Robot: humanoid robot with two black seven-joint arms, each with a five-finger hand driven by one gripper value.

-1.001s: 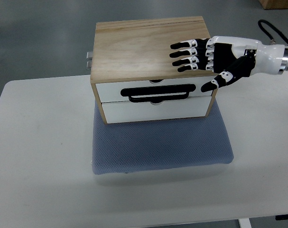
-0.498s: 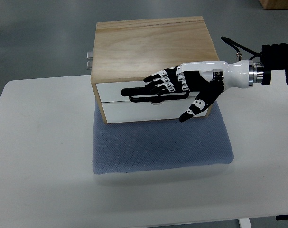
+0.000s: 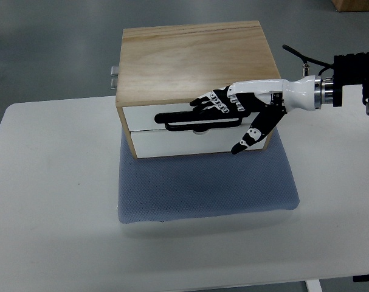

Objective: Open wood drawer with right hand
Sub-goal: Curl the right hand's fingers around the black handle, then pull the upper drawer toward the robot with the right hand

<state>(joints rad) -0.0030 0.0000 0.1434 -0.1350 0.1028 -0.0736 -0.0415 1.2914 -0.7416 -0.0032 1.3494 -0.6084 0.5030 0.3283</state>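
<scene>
Table (image 3: pixel 50 201): white. Pad (image 3: pixel 205 185): blue-grey, bearing the wood drawer box (image 3: pixel 193 58), both drawers shut. My right hand (image 3: pixel 239 109): fingers extended, unclenched, over the upper drawer's black handle (image 3: pixel 178 120), holding nothing. No legible writing.

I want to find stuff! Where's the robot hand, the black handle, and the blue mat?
right hand (image 3: pixel 245 112), top view, palm back.
handle (image 3: pixel 178 121), top view, left part of bar.
mat (image 3: pixel 202 188), top view, bare front area.
</scene>
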